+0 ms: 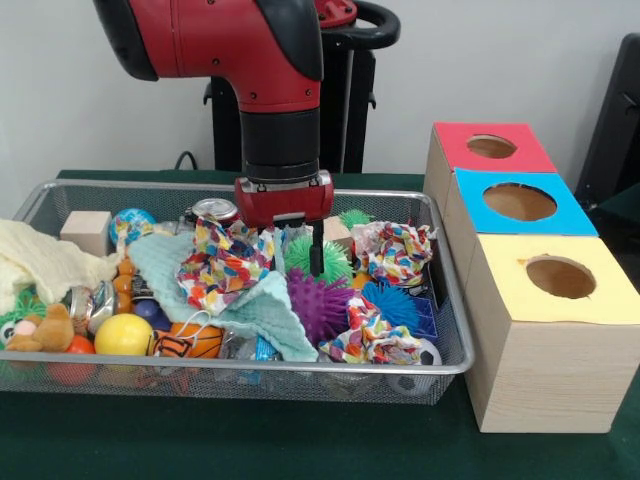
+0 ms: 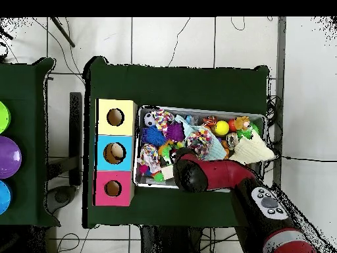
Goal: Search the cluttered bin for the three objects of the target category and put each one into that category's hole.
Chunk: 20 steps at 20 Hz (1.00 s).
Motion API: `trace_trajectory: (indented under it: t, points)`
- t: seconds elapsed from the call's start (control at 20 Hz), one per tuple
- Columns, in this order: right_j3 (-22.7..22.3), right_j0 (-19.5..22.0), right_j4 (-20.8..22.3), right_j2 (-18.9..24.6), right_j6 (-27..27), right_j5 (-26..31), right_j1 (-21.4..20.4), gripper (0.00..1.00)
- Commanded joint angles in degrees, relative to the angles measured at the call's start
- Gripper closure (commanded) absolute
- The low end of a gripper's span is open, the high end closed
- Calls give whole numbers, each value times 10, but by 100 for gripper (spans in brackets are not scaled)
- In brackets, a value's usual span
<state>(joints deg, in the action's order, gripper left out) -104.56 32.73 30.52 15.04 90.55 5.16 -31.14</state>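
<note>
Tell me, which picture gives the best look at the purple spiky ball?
The front view: the purple spiky ball sits in plain sight in the mesh bin, spikes clear, just below the gripper. The overhead view shows it smaller, beside the blue spiky ball.

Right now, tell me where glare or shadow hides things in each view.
Front view: even light, a slight glare on the metal can lid; the gripper shades the green spiky ball. Overhead view: the arm covers the bin's near side; holes look dark.
</note>
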Motion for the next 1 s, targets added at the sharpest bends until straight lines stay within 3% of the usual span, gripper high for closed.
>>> trace_trajectory:
  t: [0.05, 0.55, 0.85, 1.0]
  points:
    - [-44, -6, 20, -22, 69, -9, 1, 0]
    - [-90, 1, 4, -15, 67, 10, -44, 0]
    - [-93, -2, -12, -4, 58, 44, -71, 0]
    - [-87, -5, -12, -8, 60, 39, -65, 0]
